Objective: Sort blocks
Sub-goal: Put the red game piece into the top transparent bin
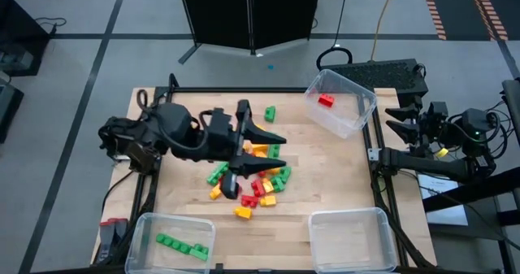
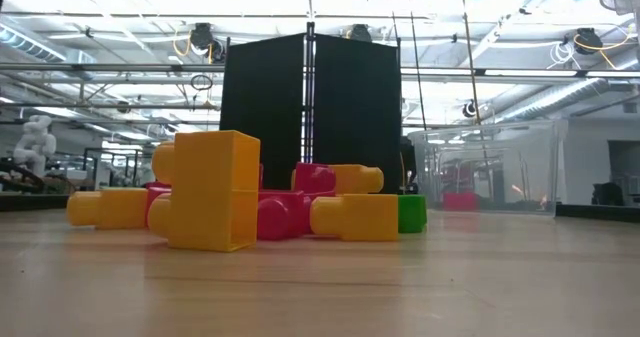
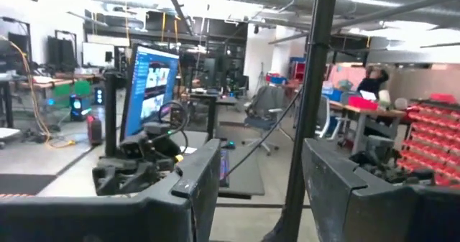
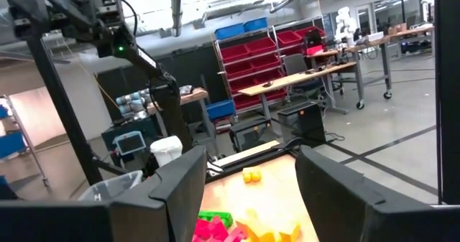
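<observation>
The blocks [image 1: 258, 179], red, green and yellow-orange, lie in a loose pile mid-table. In the low view the blocks [image 2: 215, 192] show close up. One green block [image 1: 269, 113] lies apart, toward the far edge. My left gripper [image 1: 276, 152] hangs open over the pile, pointing level toward the table's right. In the left wrist view the left gripper [image 3: 262, 192] has nothing between its fingers. My right gripper [image 1: 390, 119] waits open beyond the table's right edge. In the right wrist view the right gripper [image 4: 251, 192] looks across at the blocks [image 4: 244, 231].
Three clear bins stand at the table's corners. The far right bin [image 1: 351, 115] holds a red block [image 1: 327, 101]. The near left bin [image 1: 146, 229] holds green blocks [image 1: 183, 245]. The near right bin [image 1: 349, 219] shows nothing inside. Bare wood lies between the pile and the bins.
</observation>
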Motion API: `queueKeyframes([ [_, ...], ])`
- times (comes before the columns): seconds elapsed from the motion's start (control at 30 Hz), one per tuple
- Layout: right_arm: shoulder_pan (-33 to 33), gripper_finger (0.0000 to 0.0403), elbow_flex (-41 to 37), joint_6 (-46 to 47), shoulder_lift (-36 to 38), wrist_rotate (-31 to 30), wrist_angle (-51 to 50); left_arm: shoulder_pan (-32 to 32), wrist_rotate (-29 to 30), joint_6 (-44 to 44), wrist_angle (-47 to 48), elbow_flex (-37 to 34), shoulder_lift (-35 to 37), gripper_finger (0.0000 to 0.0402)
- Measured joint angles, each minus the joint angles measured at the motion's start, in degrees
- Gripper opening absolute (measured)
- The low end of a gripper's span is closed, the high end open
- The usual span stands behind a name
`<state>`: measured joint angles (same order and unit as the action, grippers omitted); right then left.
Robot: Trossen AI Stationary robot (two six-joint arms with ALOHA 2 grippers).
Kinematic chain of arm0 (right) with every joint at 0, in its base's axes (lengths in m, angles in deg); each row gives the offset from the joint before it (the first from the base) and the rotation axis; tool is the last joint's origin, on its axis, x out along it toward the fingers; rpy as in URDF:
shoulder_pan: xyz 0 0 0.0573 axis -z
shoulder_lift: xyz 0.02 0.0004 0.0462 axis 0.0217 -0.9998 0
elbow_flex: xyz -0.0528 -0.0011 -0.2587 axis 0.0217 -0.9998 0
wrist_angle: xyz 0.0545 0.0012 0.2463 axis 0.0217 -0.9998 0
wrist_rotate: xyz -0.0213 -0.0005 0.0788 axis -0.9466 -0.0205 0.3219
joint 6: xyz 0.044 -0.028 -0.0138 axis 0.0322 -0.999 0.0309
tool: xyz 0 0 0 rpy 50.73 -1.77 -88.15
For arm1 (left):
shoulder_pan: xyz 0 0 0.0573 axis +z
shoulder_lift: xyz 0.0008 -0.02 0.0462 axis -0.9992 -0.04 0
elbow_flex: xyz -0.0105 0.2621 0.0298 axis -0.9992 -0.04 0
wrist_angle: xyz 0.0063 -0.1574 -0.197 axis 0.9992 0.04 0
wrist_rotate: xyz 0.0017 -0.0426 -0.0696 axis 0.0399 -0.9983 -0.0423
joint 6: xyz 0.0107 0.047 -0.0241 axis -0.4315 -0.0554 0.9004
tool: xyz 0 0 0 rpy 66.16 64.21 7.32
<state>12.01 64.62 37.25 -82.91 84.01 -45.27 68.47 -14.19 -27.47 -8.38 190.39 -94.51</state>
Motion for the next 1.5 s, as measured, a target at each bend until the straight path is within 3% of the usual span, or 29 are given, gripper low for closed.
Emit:
queueKeyframes([
  [0.33,0.0,0.0208,0.0,0.3,0.0,0.0,0.6,0.0,1.2,-2.6,6.8,0.0,4.3,0.0160],
  [0.47,0.0,0.0208,0.0,0.3,0.0,0.0,1.4,0.0,4.5,-2.9,12.2,0.0,6.7,0.0160],
  [0.6,0.0,0.0208,0.0,0.3,0.0,0.0,1.5,0.0,11.6,-1.8,22.5,0.0,9.4,0.0160],
  [0.7,0.0,0.0208,0.0,0.1,0.0,0.0,1.6,0.0,21.4,5.0,34.5,0.0,12.7,0.0160],
  [0.8,0.0,0.0208,0.0,-0.1,0.0,0.0,1.6,0.0,34.7,20.0,51.8,0.1,14.8,0.0160],
  [0.9,0.0,0.0208,0.0,-0.1,0.0,-0.1,1.6,0.1,39.2,33.9,65.5,0.1,14.5,0.0160],
  [1.0,0.0,0.0208,0.0,0.5,0.0,-0.4,1.6,0.7,38.6,38.1,69.9,-1.9,13.3,0.0160],
  [1.13,0.0,0.0208,0.0,1.7,0.0,-0.5,1.6,2.9,31.8,30.7,69.0,-7.1,13.2,0.0160],
  [1.33,0.0,0.0208,0.0,4.9,0.0,-0.7,1.6,11.3,28.6,31.9,67.4,-20.7,14.3,0.0160],
  [1.5,0.0,0.0208,0.0,4.8,0.0,-0.8,1.6,19.0,14.0,26.4,56.7,-31.9,16.7,0.0160],
])
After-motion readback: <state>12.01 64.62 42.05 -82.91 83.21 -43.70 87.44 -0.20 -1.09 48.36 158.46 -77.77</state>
